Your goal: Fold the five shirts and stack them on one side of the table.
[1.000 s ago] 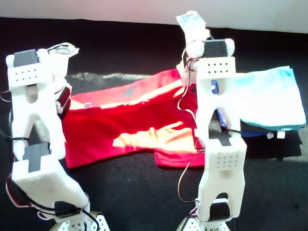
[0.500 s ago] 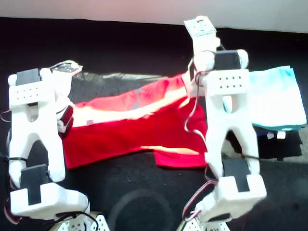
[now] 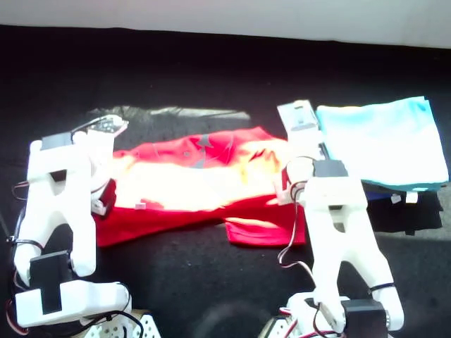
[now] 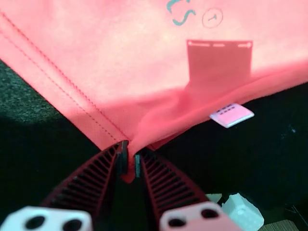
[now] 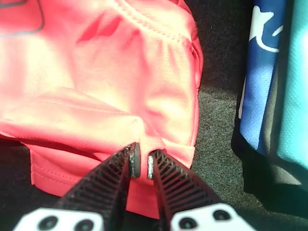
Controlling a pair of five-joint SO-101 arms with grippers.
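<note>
Folding of the red shirt point(image 3: 204, 176) was the step in hand. It lay across the centre of the high view on the dark table point(image 3: 211, 63), one layer laid over another. The left gripper point(image 4: 128, 162) had its jaws clamped on a hem at the shirt's left end, and the right gripper point(image 5: 141, 163) pinched a fold at its right end. The folded stack point(image 3: 384, 141), pale blue on top, sat at centre right; how many shirts lay beneath was hard to count. The next move probably called for both grippers to release together, then re-grip for a crosswise fold.
</note>
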